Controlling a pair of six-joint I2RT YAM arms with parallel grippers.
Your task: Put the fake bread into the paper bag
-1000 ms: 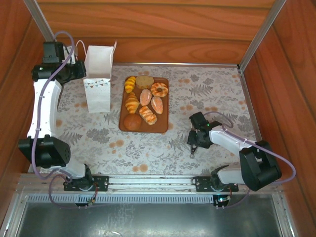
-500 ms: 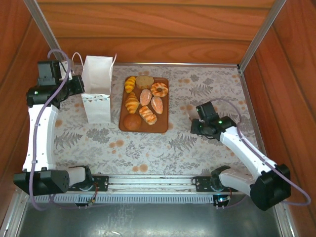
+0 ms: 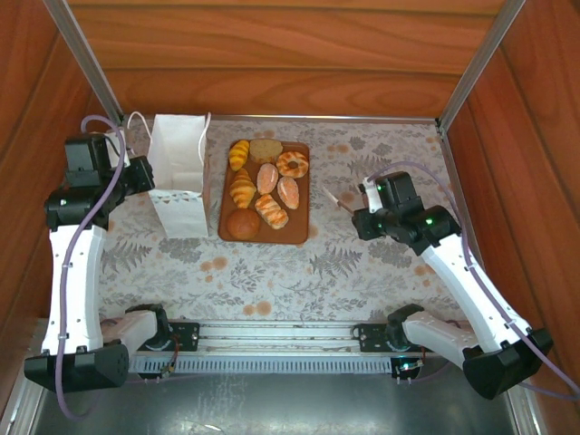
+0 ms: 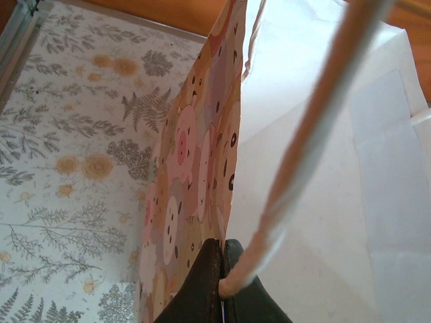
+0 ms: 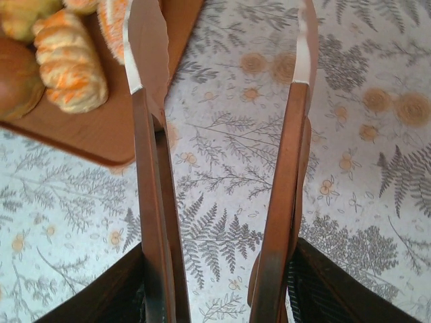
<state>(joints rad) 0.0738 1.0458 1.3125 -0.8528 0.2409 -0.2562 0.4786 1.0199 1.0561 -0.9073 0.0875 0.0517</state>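
Observation:
The fake bread (image 3: 265, 186), several toy pastries, lies on a brown tray (image 3: 300, 228) at mid table. The white paper bag (image 3: 179, 181) stands upright just left of the tray. My left gripper (image 3: 145, 174) is shut on the bag's left rim beside a cord handle (image 4: 316, 121); its patterned side (image 4: 195, 175) faces the cloth. My right gripper (image 3: 370, 216) is right of the tray, holding wooden tongs (image 3: 337, 201). The tongs' arms (image 5: 151, 175) are spread apart with white tips, over the cloth next to the tray corner (image 5: 101, 138). A striped roll (image 5: 71, 60) and a brown bun (image 5: 15, 77) lie beyond the left tip.
A leaf-patterned cloth (image 3: 381, 154) covers the table. Wooden walls (image 3: 290, 54) close in the back and both sides. A metal rail (image 3: 272, 335) runs along the near edge by the arm bases.
The left arm has drawn the bag a little toward the near side. The right arm has lifted and swung back and right, and the tongs now point at the tray.

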